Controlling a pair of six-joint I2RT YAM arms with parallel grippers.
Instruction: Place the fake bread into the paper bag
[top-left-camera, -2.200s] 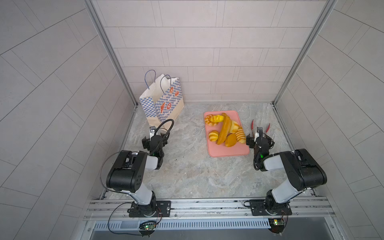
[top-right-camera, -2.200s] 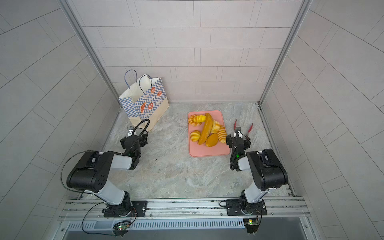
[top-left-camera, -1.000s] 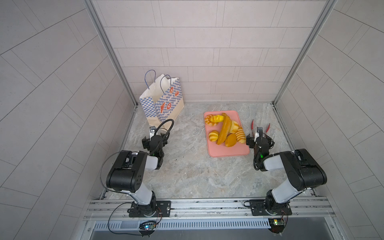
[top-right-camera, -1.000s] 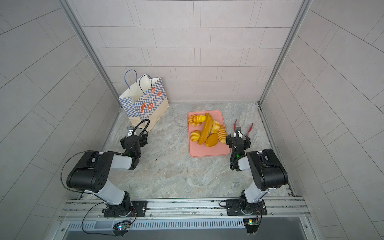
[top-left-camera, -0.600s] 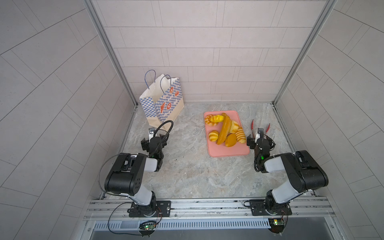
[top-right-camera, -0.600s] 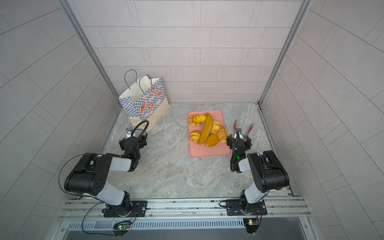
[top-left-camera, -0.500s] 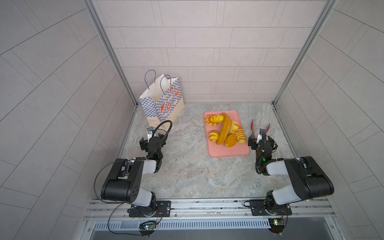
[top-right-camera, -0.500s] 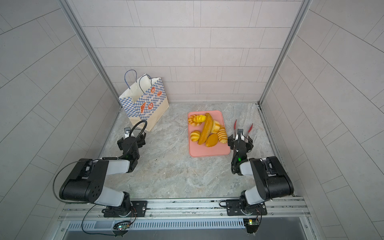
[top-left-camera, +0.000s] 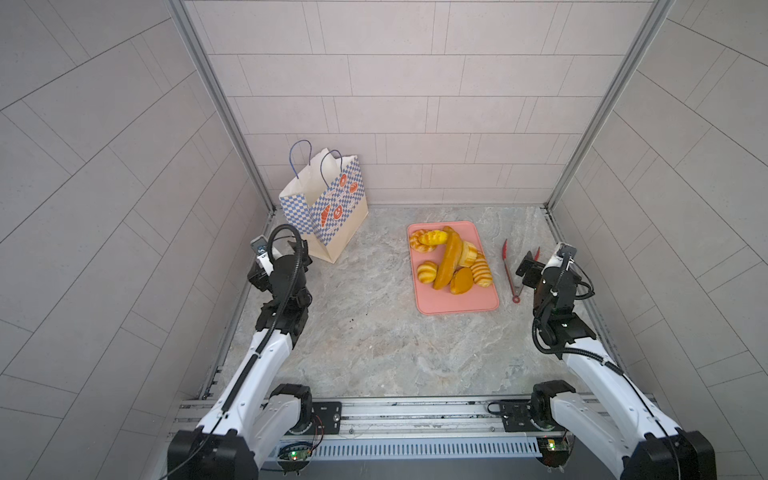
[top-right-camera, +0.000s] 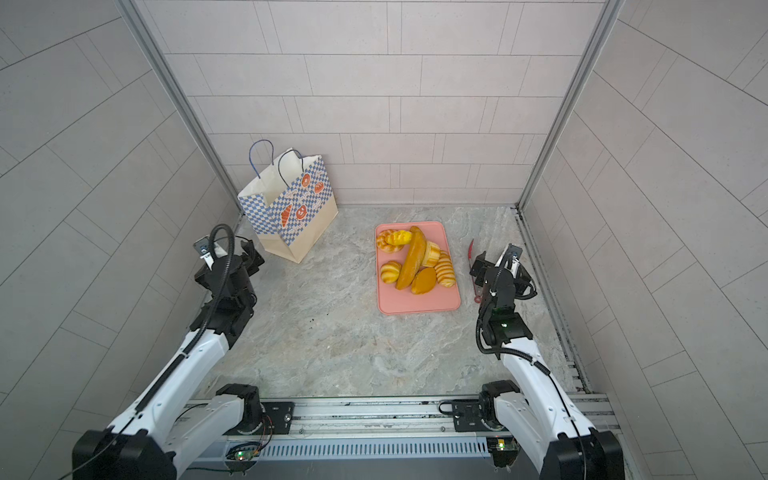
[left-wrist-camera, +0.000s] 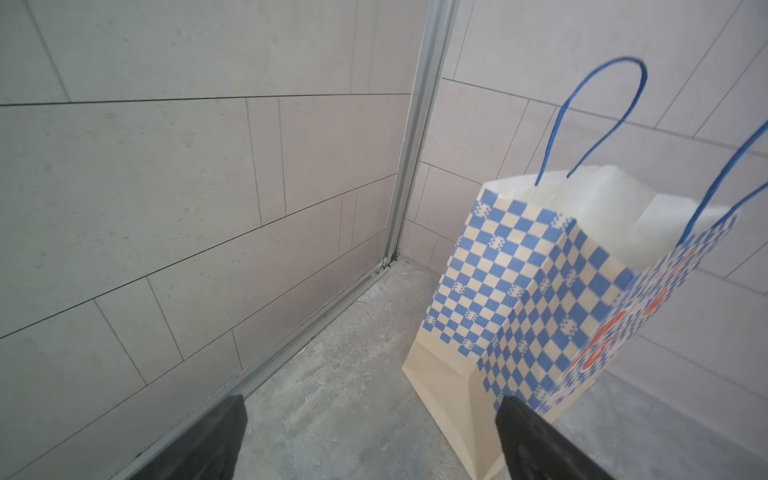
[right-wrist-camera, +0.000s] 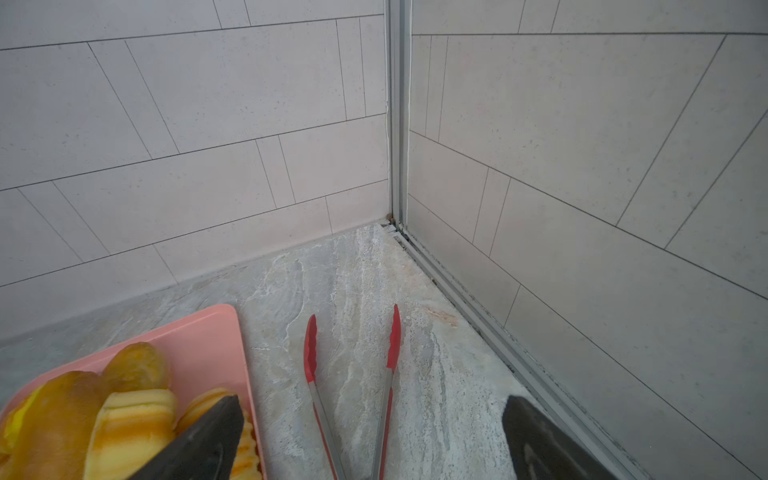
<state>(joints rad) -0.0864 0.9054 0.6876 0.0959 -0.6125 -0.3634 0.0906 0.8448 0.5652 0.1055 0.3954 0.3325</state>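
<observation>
Holding both my end effectors with jaws apart, nothing gripped. My left end effector (left-wrist-camera: 370, 419) near paper bag (top-left-camera: 328, 210), not touching. Bag upright at far-left corner of bench (top-left-camera: 374, 345), mouth open. My right end effector (right-wrist-camera: 374, 415) over red-tipped tongs (top-left-camera: 510, 270), beside pink tray (top-left-camera: 457, 305). Fake bread (top-left-camera: 451, 259) piled on tray, well apart from bag.

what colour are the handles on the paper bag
Blue. The paper bag and its handles show best in the left wrist view.

Both arms (top-left-camera: 266, 361) unfolded, stretched forward, left tool (left-wrist-camera: 370, 401) and right tool (right-wrist-camera: 372, 399) shifted outward
</observation>
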